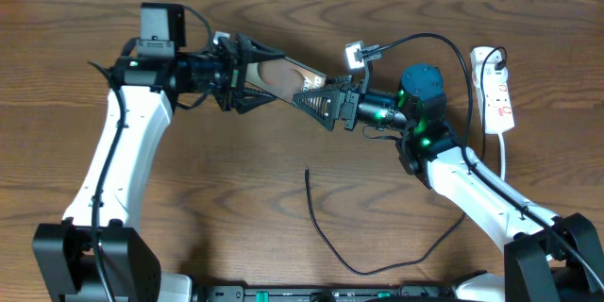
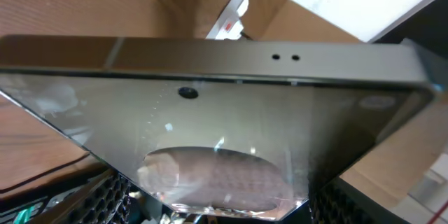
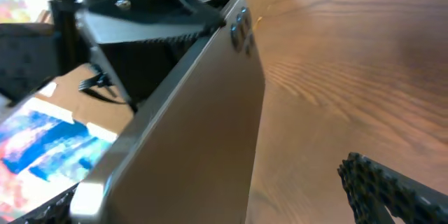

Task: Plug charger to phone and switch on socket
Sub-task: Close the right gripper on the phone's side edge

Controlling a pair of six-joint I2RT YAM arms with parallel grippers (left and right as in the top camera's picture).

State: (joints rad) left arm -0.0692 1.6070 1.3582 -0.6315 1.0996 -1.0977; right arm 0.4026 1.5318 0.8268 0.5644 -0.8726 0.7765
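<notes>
The phone (image 1: 294,77), a glossy dark rectangle, is held off the table between both arms. My left gripper (image 1: 276,75) is shut on its left end; in the left wrist view the phone (image 2: 224,112) fills the frame, clamped in the jaws (image 2: 224,210). My right gripper (image 1: 316,92) is open at the phone's right end; in the right wrist view one finger stands apart from the phone (image 3: 189,126). The charger cable (image 1: 326,236) lies loose on the table, its tip (image 1: 307,172) below the grippers. The white socket (image 1: 497,90) lies at the far right with a black plug in its top end.
The charger cable loops along the table's front towards the right arm. The socket's white cord (image 1: 503,156) runs down beside the right arm. The socket also shows in the left wrist view (image 2: 231,17), beyond the phone's edge.
</notes>
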